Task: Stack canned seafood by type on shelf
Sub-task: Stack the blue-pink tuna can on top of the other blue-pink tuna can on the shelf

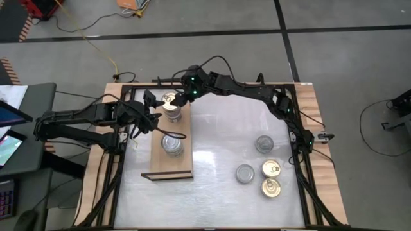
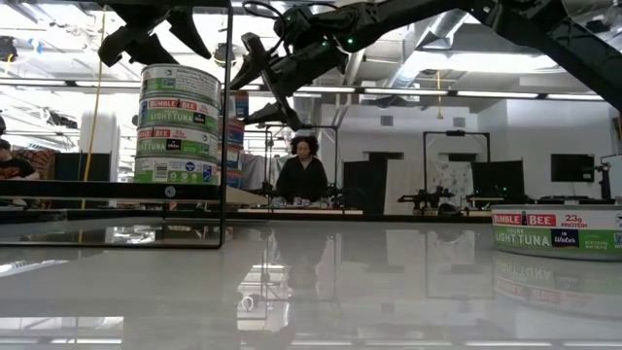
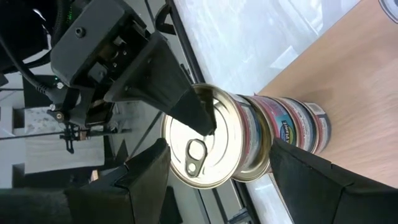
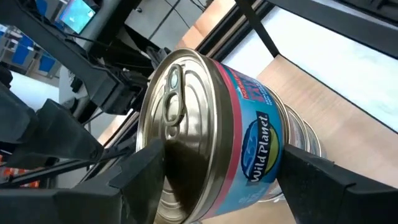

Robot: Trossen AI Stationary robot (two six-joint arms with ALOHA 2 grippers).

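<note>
Currently I see both grippers at the far stack of gold-topped tins on the wooden shelf: the right gripper has its fingers spread to either side of the top Wild Planet tin, one fingertip lying over the lid, while the left gripper stands spread just beside the same stack. A second stack of silver-topped tins sits nearer on the shelf. Four loose tins lie on the white tabletop, well apart from the shelf.
</note>
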